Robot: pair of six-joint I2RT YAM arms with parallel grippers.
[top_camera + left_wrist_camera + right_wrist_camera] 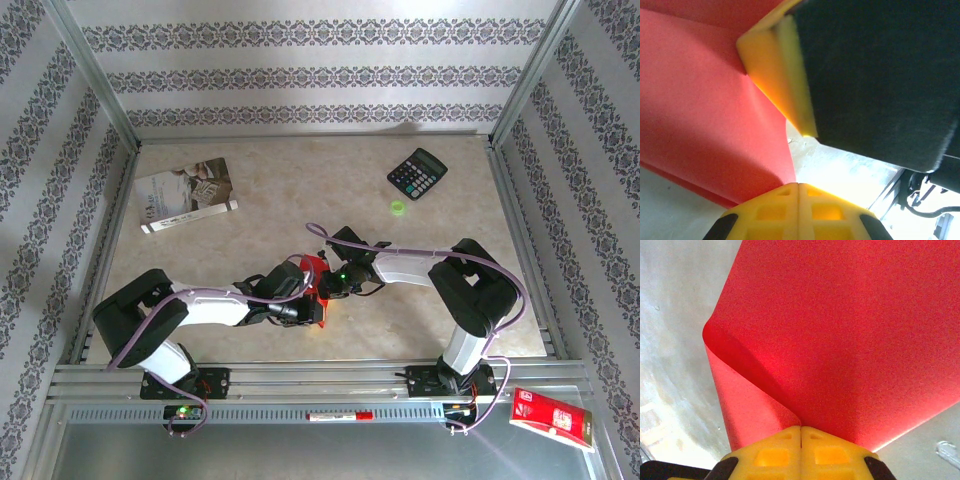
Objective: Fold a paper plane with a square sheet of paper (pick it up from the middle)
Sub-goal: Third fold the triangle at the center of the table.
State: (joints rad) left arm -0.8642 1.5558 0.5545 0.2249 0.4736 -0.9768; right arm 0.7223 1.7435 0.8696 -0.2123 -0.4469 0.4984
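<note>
The square sheet of paper [314, 268], thin bright red stock, is held between the two arms above the near-middle of the table [300, 180]. In the right wrist view one flap curls over in a soft rounded bend rather than a sharp crease. The bend suggests a light, limp and springy material that will sag wherever it is unsupported.

The left gripper [798, 186] has its yellow jaws pressed together on the sheet, the red surface running straight into the seam between them. The right gripper [801, 428] is likewise clamped on the paper, just beside the left one.

Handling is judged delicate. The sheet weighs almost nothing, tears or wrinkles under a sideways pull, and can slide out of smooth pads. A hold near the middle, where the two sides balance, appears best, with edges pinched only to set a fold.

The calculator [417, 173] and the booklet [186, 194] lie well apart from the sheet, toward the far side of the table.
</note>
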